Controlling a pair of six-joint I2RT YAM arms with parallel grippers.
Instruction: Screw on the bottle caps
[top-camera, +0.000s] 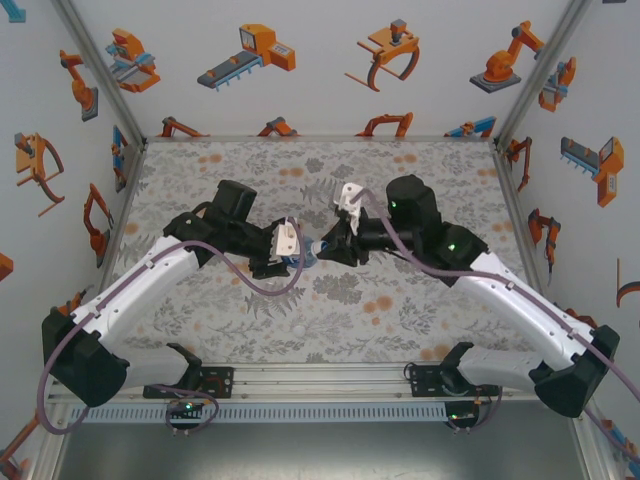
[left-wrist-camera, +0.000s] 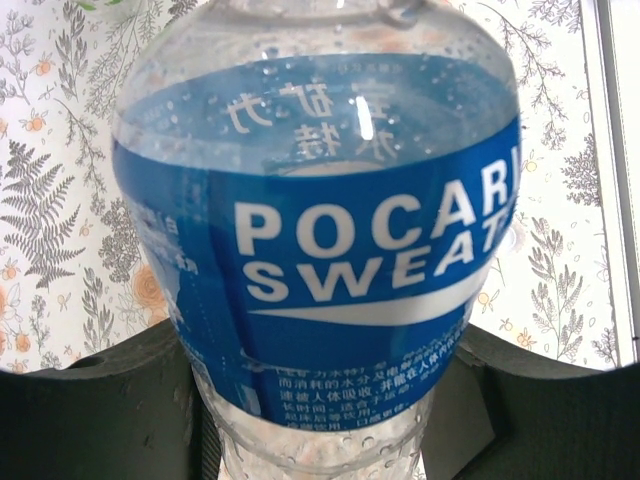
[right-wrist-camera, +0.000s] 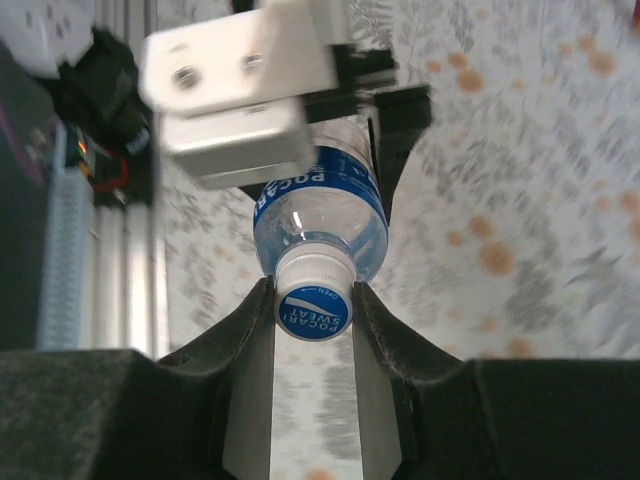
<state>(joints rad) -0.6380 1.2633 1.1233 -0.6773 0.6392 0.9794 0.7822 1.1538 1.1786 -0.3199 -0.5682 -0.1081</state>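
Note:
A clear bottle with a blue label (left-wrist-camera: 320, 250) is held lying sideways above the middle of the table (top-camera: 309, 257). My left gripper (left-wrist-camera: 318, 395) is shut on its lower body, one dark finger (left-wrist-camera: 110, 400) on each side. From the right, my right gripper (right-wrist-camera: 313, 300) is shut on the white bottle cap (right-wrist-camera: 314, 290), whose top is blue. The cap sits on the bottle's neck, both pads pressed against its ribbed sides. In the top view the two grippers, left (top-camera: 288, 258) and right (top-camera: 328, 248), meet tip to tip over the bottle.
A floral cloth (top-camera: 330, 300) covers the table. White walls with orange robot pictures close it in on three sides. An aluminium rail (top-camera: 320, 378) with the arm bases runs along the near edge. Something green-tinted (left-wrist-camera: 112, 6) shows at the top edge of the left wrist view.

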